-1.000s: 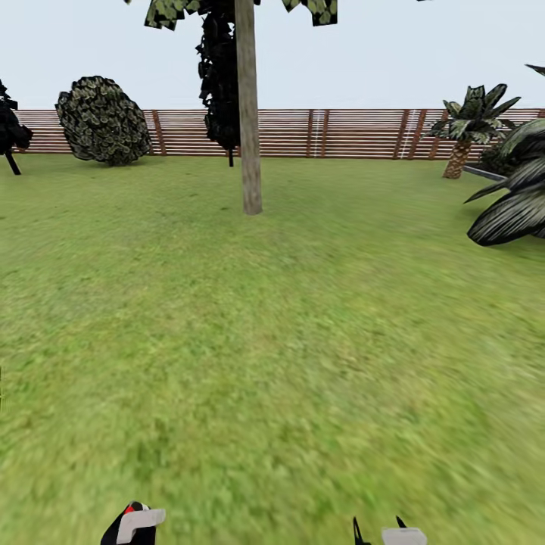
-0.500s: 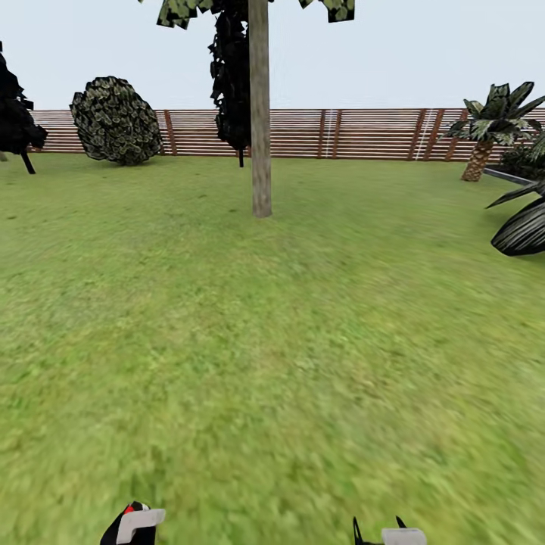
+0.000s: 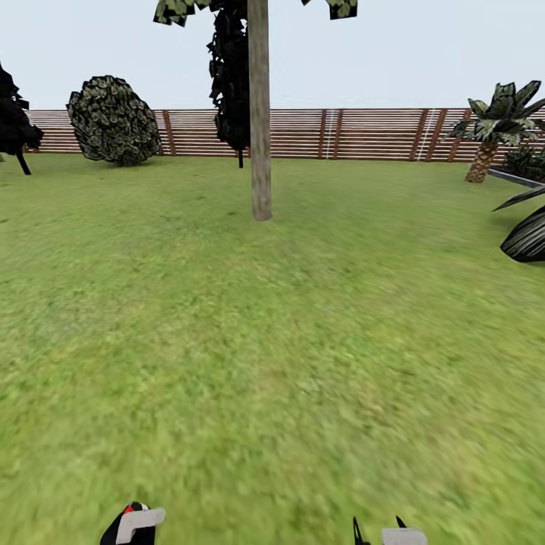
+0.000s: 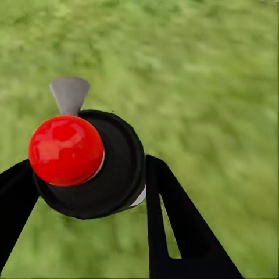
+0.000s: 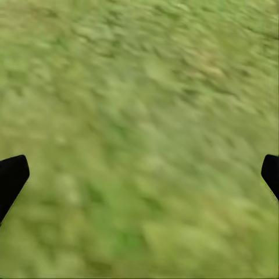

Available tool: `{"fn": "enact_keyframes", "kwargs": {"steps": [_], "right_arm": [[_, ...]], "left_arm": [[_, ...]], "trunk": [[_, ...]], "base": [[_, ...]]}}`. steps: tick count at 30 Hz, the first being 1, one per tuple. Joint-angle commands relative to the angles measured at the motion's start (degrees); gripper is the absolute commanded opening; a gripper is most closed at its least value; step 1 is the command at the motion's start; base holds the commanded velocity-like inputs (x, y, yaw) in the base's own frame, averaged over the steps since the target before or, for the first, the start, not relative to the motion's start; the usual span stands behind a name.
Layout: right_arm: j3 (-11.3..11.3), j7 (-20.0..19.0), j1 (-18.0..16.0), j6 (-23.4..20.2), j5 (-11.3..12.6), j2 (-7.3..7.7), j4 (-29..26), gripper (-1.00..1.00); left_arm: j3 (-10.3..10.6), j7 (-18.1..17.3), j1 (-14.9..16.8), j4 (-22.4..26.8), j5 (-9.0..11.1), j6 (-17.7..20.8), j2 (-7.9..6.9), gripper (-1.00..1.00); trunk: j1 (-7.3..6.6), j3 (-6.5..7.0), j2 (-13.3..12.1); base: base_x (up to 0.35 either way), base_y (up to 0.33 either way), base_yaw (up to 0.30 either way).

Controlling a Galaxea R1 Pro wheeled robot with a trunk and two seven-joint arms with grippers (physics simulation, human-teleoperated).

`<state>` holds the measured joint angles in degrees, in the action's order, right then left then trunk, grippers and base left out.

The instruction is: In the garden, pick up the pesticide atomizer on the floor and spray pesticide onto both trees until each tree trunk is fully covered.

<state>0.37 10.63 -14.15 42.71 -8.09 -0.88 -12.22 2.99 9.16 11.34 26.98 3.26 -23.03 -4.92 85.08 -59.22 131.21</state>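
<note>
One tree stands ahead on the lawn; its pale straight trunk (image 3: 260, 113) rises past the top of the head view, with bits of light-green crown (image 3: 175, 10) beside it. In the left wrist view the pesticide atomizer (image 4: 87, 163), a dark round bottle with a red top (image 4: 65, 150), sits between the black fingers (image 4: 174, 226) of my left gripper (image 4: 81, 192), which is shut on it. The atomizer also peeks in at the head view's bottom edge (image 3: 130, 524). My right gripper (image 5: 139, 174) is open over grass, its fingertips (image 5: 11, 177) far apart.
A brown slat fence (image 3: 363, 133) bounds the lawn at the back. A dark narrow tree (image 3: 231, 76) stands behind the trunk, a round bush (image 3: 113, 119) at back left, a short palm (image 3: 496, 121) and dark fronds (image 3: 526, 235) at right. Open grass (image 3: 272, 341) lies between me and the trunk.
The whole head view has shifted: the trunk drifted right in the picture and slightly lower, the right-hand fronds slid towards the edge. Both grippers keep their places in the picture.
</note>
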Motion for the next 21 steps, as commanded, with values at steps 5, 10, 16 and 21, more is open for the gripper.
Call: {"fn": "enact_keyframes", "kwargs": {"steps": [5,10,16,21], "right_arm": [[0.0,0.0,0.0,0.0,0.0,0.00,0.0,1.00],[0.0,0.0,0.0,0.0,0.0,0.00,0.0,1.00],[0.0,0.0,0.0,0.0,0.0,-0.03,0.0,1.00],[0.0,0.0,0.0,0.0,0.0,-0.02,0.0,1.00]], "left_arm": [[0.0,0.0,0.0,0.0,0.0,0.0,0.00,-1.00],[0.0,0.0,0.0,0.0,0.0,0.0,0.00,-1.00],[0.0,0.0,0.0,0.0,0.0,0.0,0.00,-1.00],[0.0,0.0,0.0,0.0,0.0,0.0,0.00,-1.00]], "trunk": [[0.00,0.00,0.0],[0.00,0.00,0.0],[0.00,0.00,0.0],[0.00,0.00,0.0]], "base": [[0.342,0.000,0.000],[0.342,0.000,0.000],[0.342,0.000,0.109],[0.342,0.000,0.220]]}}
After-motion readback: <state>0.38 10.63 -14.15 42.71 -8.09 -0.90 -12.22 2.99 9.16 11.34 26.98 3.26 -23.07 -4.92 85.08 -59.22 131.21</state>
